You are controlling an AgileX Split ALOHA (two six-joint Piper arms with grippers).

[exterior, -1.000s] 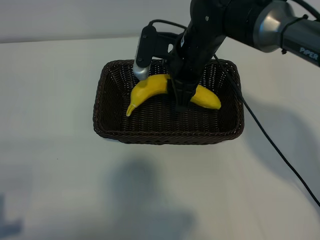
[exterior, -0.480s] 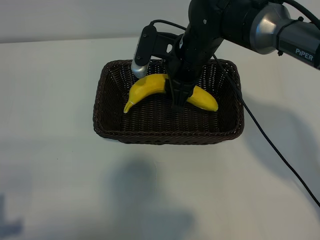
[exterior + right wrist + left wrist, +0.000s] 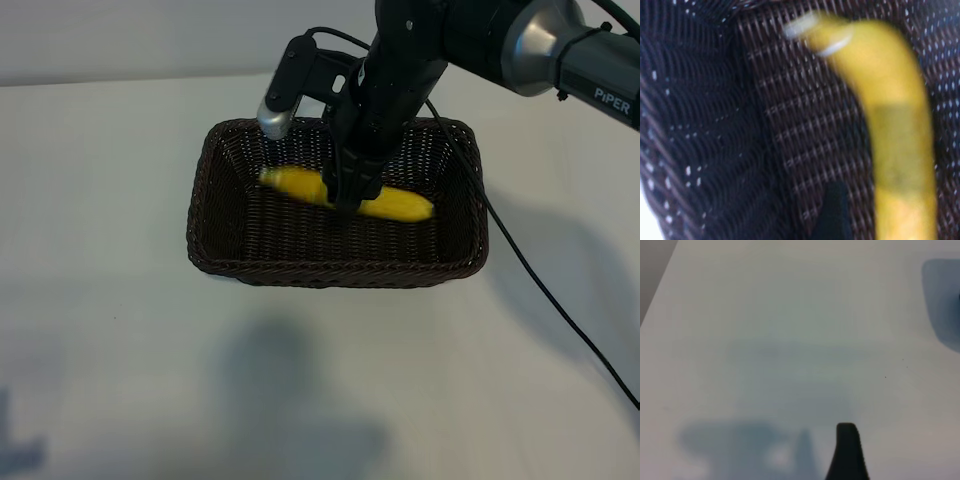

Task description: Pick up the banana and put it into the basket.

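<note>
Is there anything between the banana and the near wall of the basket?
No. In the exterior view, only bare woven floor lies between the banana and the near wall of the basket.

This looks like a robotics lab or test bench, not a home. A plain white table fills nearly the whole exterior view, bare of any household clutter, with a pale blank wall along its edge at twelve o'clock. A black industrial robot arm with a printed maker's name reaches in from two o'clock, and a loose black cable trails across the tabletop toward four o'clock. What lies beyond the wall strip is probably more of the same room, though the view is too narrow to tell.
</note>
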